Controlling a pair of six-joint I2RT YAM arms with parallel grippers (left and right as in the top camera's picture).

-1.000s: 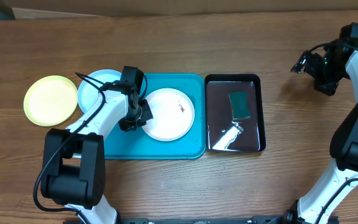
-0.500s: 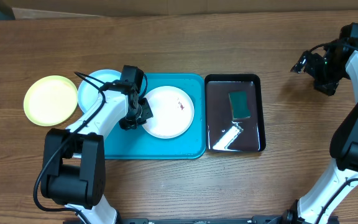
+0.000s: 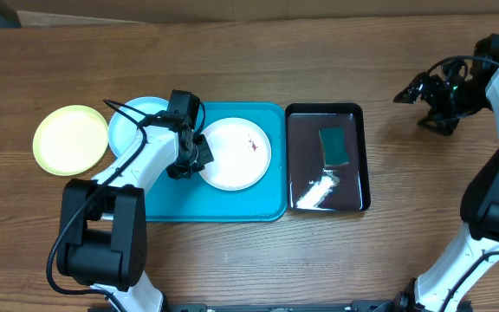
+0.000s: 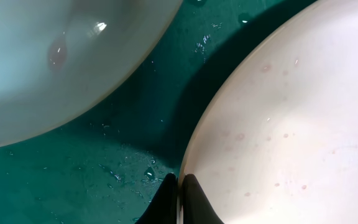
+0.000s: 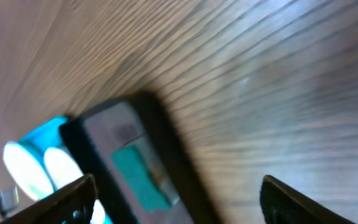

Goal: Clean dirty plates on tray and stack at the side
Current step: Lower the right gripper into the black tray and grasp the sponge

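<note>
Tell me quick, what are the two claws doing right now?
Left gripper: shut on the white plate's rim.
Right gripper: open, holding nothing.

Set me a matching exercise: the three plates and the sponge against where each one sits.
1. white plate
2. yellow-green plate
3. green sponge
4. light blue plate

A. in the black tray
B. on the bare table, outside both trays
C. overlapping the teal tray's left rim
D. inside the teal tray, with a reddish smear

Pairs: 1-D, 2-B, 3-A, 4-C
</note>
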